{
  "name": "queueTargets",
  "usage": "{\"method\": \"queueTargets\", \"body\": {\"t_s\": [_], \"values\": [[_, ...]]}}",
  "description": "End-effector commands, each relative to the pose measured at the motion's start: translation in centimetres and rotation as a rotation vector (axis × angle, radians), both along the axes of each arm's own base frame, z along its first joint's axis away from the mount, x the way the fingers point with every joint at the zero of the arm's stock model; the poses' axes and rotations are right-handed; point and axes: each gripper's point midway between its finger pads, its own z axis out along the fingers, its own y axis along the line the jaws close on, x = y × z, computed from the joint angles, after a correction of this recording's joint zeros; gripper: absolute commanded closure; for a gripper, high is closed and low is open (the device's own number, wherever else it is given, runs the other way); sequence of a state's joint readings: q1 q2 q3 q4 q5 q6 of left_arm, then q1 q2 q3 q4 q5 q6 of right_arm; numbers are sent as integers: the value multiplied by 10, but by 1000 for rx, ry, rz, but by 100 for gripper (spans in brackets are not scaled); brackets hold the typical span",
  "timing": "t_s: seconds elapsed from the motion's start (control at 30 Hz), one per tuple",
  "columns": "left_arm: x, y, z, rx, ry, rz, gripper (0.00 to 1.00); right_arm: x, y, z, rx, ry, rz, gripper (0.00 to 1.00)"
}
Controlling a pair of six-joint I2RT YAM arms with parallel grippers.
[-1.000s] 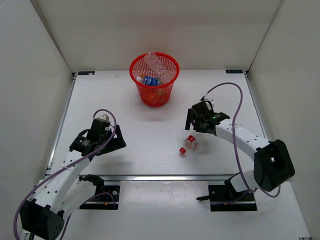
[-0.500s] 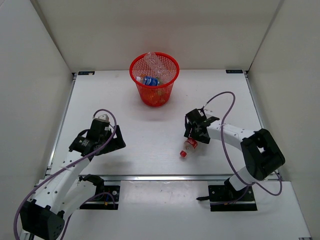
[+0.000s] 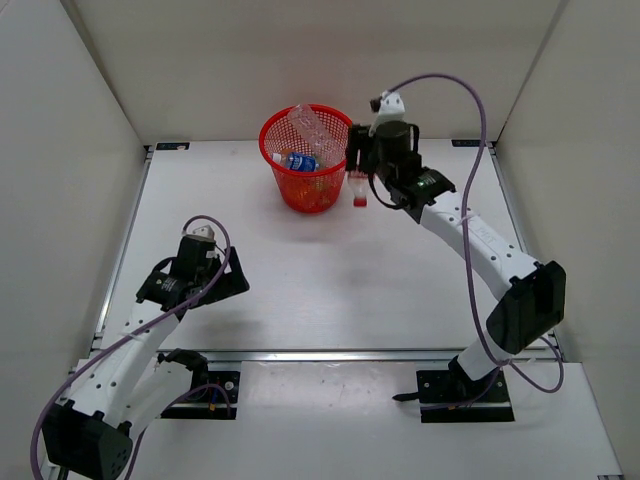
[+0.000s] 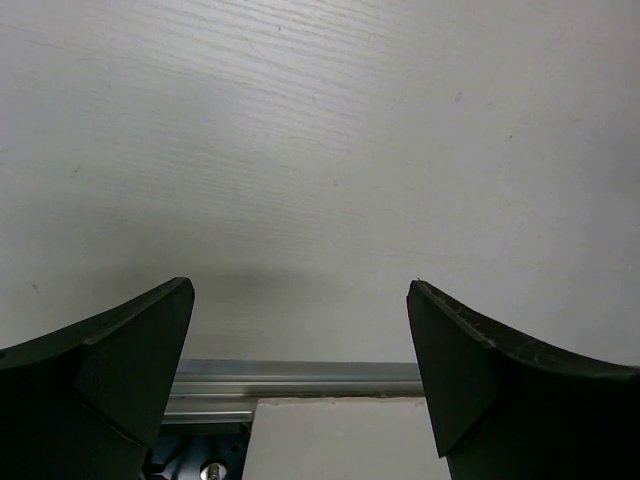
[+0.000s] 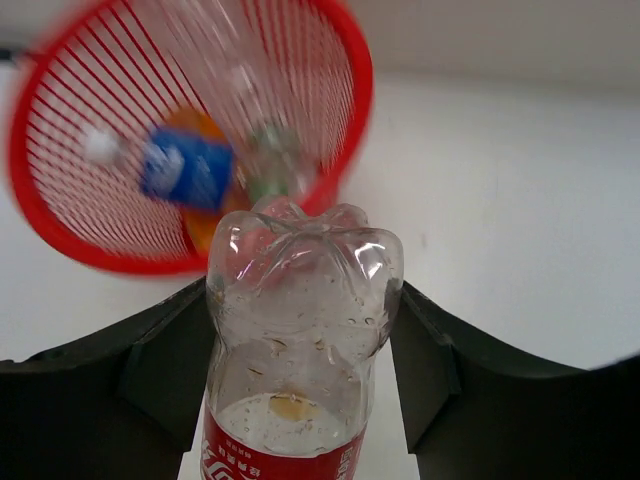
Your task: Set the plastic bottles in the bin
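Observation:
My right gripper (image 5: 300, 310) is shut on a clear bottle with a red cap and label (image 5: 300, 340), its base pointing toward the bin. From above, this bottle (image 3: 358, 190) hangs cap-down under the right gripper (image 3: 362, 172), just right of the red mesh bin (image 3: 310, 190). Inside the bin lie a plain clear bottle (image 3: 312, 128), a clear bottle with a blue label (image 3: 298, 161), and orange and green bottles (image 5: 268, 160). My left gripper (image 3: 228, 268) stands open over bare table at the near left, nothing between its fingers (image 4: 120, 360).
White walls enclose the table on three sides. A metal rail (image 4: 300, 378) runs along the near edge under the left gripper. The right arm's purple cable (image 3: 450, 85) arcs high above the table.
The right gripper came down on the red-label bottle lying on the table, shut on it, and carried it up and back to beside the bin. The left arm stayed put.

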State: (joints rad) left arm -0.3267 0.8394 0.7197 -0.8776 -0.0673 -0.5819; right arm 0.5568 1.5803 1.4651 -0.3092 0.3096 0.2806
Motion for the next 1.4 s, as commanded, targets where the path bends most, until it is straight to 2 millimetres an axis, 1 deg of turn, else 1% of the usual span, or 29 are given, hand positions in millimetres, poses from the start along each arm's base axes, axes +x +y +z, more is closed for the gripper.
{"method": "queueTargets", "body": {"t_s": [0.0, 0.03, 0.1, 0.13, 0.2, 0.23, 0.33, 0.37, 0.43, 0.5, 0.53, 0.57, 0.6, 0.63, 0.7, 0.8, 0.87, 0.9, 0.97, 1.0, 1.03, 1.07, 1.1, 1.13, 1.17, 1.23, 1.27, 1.33, 1.37], "values": [[8, 0, 4, -23, -37, 15, 1, 32, 16, 132, -58, -473, 136, 68], [8, 0, 1, -24, -30, 24, 1, 38, 27, 132, -88, -513, 205, 67], [12, 2, 4, -24, -41, 38, 1, 50, 42, 158, -56, -675, 275, 59], [15, 0, 7, -27, -51, 27, 1, 55, 57, 161, -58, -734, 366, 55], [18, -1, 7, -32, -45, 34, 2, 69, 87, 143, -67, -766, 505, 54], [18, -1, 6, -27, -40, 28, 1, 72, 90, 155, -57, -814, 519, 54], [20, -4, 4, -40, -29, 25, 1, 90, 123, 115, -24, -779, 671, 54], [19, -4, 2, -37, -21, 21, 1, 93, 121, 128, -28, -813, 673, 55], [21, -2, 3, -30, -27, 30, 1, 99, 132, 107, -59, -783, 720, 53], [25, 0, 4, -26, -34, 36, 1, 95, 140, 94, -70, -770, 751, 46], [26, 1, 7, -25, -37, 38, 1, 88, 145, 98, -84, -790, 771, 42], [27, 1, 6, -24, -36, 34, 1, 87, 148, 93, -89, -778, 771, 34], [31, 2, 11, -20, -54, 38, 2, 88, 146, 99, -113, -791, 748, 12], [32, 1, 14, -24, -58, 40, 1, 92, 144, 93, -145, -761, 725, 1], [36, 0, 16, -22, -68, 28, 1, 93, 144, 105, -169, -741, 678, 0], [47, -1, 31, -24, -107, 32, 1, 95, 124, 123, -194, -703, 517, 1], [53, -1, 40, -24, -125, 30, 1, 87, 103, 137, -205, -647, 421, 0], [57, 2, 44, -8, -132, 34, 2, 81, 102, 123, -217, -573, 427, 1], [61, 5, 47, 22, -125, 36, 1, 66, 65, 132, -205, -477, 287, 1], [64, 4, 50, 24, -132, 33, 1, 59, 53, 110, -226, -389, 281, 0], [66, 3, 53, 24, -138, 23, 1, 48, 39, 99, -235, -342, 263, 1], [70, 3, 59, 27, -156, 30, 2, 34, 16, 102, -214, -302, 209, 1], [73, 4, 64, 30, -166, 32, 1, 22, -5, 91, -189, -239, 167, 0], [75, 5, 66, 38, -171, 30, 2, 16, -27, 63, -192, -149, 126, 1], [78, 6, 67, 51, -166, 32, 1, 1, -36, 67, -114, -125, 116, 1], [83, 11, 70, 77, -170, 47, 1, -25, -84, 27, -45, 31, 22, 1], [86, 11, 69, 88, -167, 46, 2, -34, -96, 13, -42, 84, -22, 1], [90, 16, 72, 123, -177, 75, 2, -69, -141, -38, -100, 273, -133, 1], [95, 19, 77, 147, -198, 94, 2, -82, -151, -53, -102, 329, -163, 1]]}}
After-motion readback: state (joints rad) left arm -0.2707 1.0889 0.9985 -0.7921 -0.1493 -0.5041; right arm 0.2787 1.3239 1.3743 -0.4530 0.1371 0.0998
